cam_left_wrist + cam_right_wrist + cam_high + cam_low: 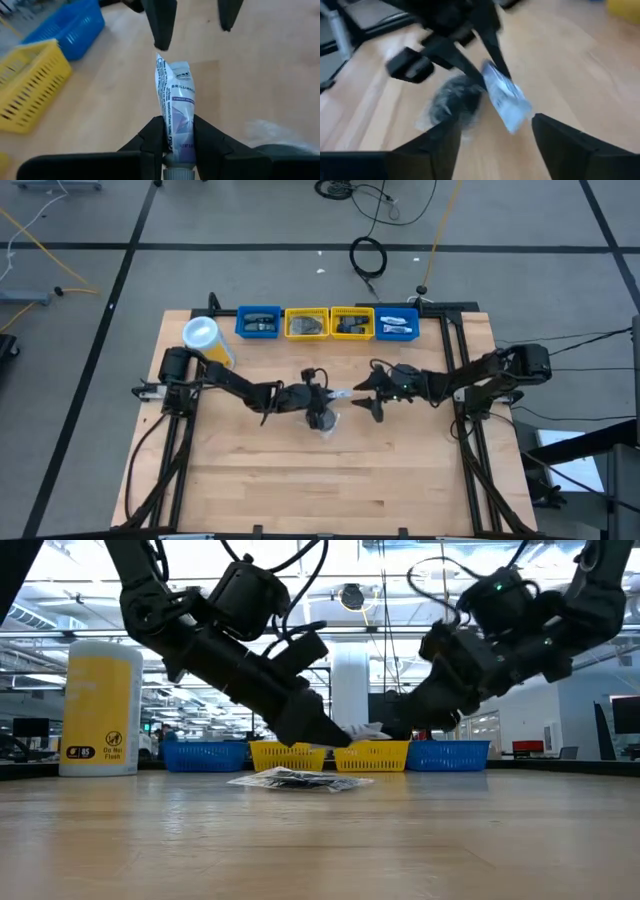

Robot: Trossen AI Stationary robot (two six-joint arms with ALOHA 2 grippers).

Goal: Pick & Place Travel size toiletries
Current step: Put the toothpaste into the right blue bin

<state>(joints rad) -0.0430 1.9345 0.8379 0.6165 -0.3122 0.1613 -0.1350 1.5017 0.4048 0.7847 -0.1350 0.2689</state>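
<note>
A soft white printed tube (pixel 176 107) is pinched between the closed left end effector (pixel 179 137), its flat crimped end facing the parted, empty right end effector (pixel 492 132), above a plastic-wrapped grey disc (pixel 324 421).

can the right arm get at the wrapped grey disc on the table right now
Probably yes. The wrapped grey disc lies bare on the wood just below the left gripper, which holds the white tube. The right gripper, jaws open, hangs close beside it, nothing between.
</note>
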